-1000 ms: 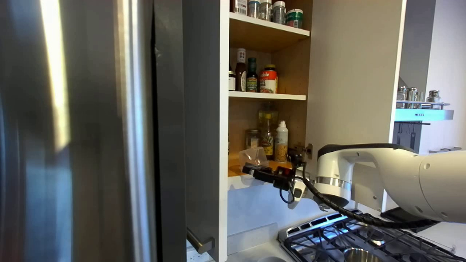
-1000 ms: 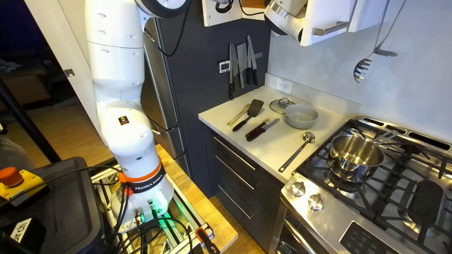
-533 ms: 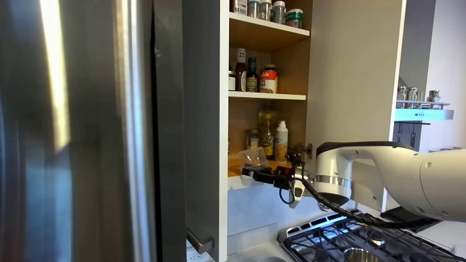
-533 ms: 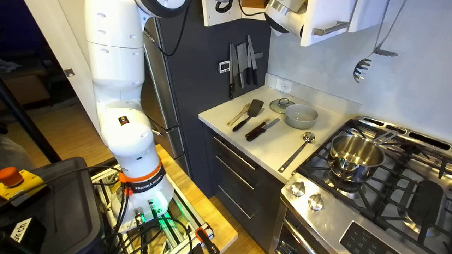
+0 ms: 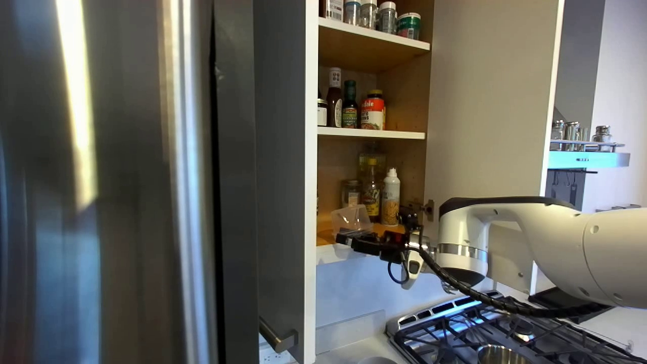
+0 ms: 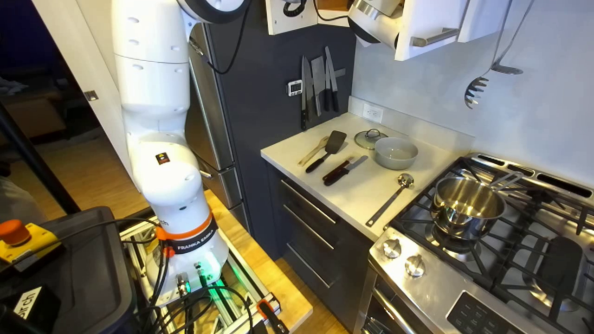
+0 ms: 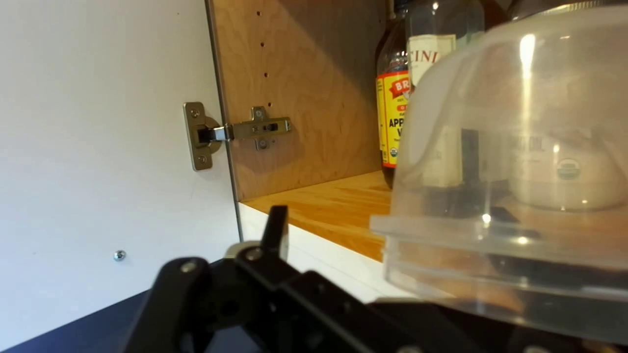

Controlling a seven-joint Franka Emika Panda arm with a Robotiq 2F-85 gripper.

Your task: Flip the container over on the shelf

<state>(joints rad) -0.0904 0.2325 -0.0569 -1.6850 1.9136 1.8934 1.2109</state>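
Although only one finger (image 7: 274,233) of the claw (image 5: 345,236) is plainly shown in the wrist view, its jaws are judged to stand well apart, since nothing is seen pressed against that finger and no partner is found beside it; the second finger is hidden behind or beneath the tub (image 7: 510,166), and whether the tub is borne by it cannot be told. Just past the claw, by the front edge of the shelf (image 7: 333,211), the tub is seen with its rounded end up and its rim low, and in an exterior view the tub (image 5: 351,217) is tilted; contact with the shelf cannot be made out. From this lean, the turning-over is judged to be in hand, not yet finished. For the next move a slow roll of the claw seems called for, the tub being tipped inward lest it be slid off the edge, with the claw withdrawn only once it rests flat. Farther in, room for tipping may be limited by a white bottle (image 5: 390,197) and a brown bottle (image 7: 392,117).
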